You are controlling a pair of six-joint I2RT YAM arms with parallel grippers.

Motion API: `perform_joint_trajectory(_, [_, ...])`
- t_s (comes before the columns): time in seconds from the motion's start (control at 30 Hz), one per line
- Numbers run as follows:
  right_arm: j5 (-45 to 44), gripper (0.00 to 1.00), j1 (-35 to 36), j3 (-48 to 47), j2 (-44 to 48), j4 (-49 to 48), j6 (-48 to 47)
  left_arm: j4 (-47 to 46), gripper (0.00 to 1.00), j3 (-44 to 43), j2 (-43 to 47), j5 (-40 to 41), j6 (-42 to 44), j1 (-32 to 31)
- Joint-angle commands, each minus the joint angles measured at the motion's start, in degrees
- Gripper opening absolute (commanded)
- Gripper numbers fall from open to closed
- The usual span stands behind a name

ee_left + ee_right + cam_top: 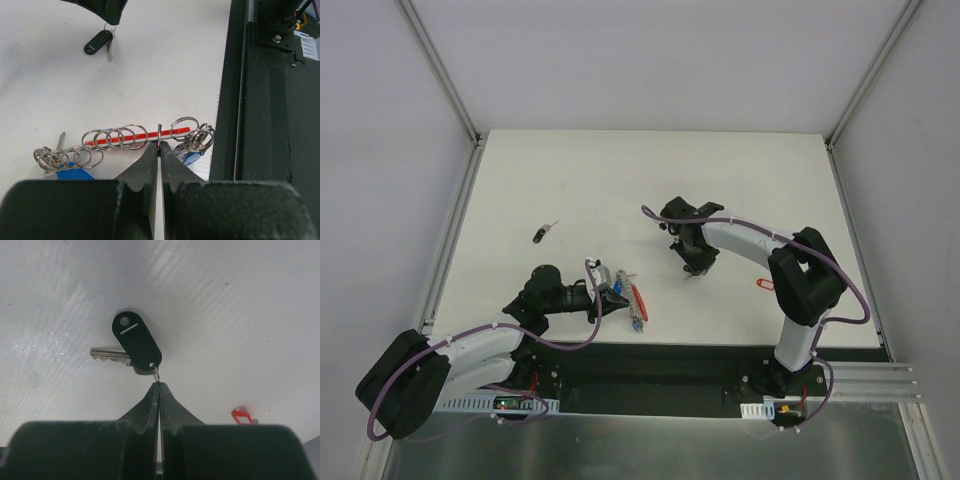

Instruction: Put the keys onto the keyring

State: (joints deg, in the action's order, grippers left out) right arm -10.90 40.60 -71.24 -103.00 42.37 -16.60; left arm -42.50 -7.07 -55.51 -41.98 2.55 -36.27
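Your left gripper has its fingers clamped on the keyring. Your right gripper pinches the small ring joining a key and its black tag.

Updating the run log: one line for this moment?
left gripper: shut on keyring | right gripper: shut on key's small ring | second key: loose on table

Your top camera looks down from above and behind the arm bases, far enough back to take in the whole table. Your left wrist camera looks close along its fingers at the keyring by the table's near edge. The key at its top is the one filling your right wrist view, also close.
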Motion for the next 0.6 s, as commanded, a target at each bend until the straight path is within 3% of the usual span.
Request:
perform_joint_trajectory(0.0, [-4.2, 0.01, 0.0, -3.3, -0.8, 8.2, 2.7, -1.3, 0.00, -2.2, -0.2, -1.4, 1.1, 0.3])
perform_joint_trajectory(0.57, [5.9, 0.02, -0.6, -2.8, -3.9, 14.2, 6.8, -0.5, 0.00, -2.6, 0.0, -1.8, 1.1, 0.3])
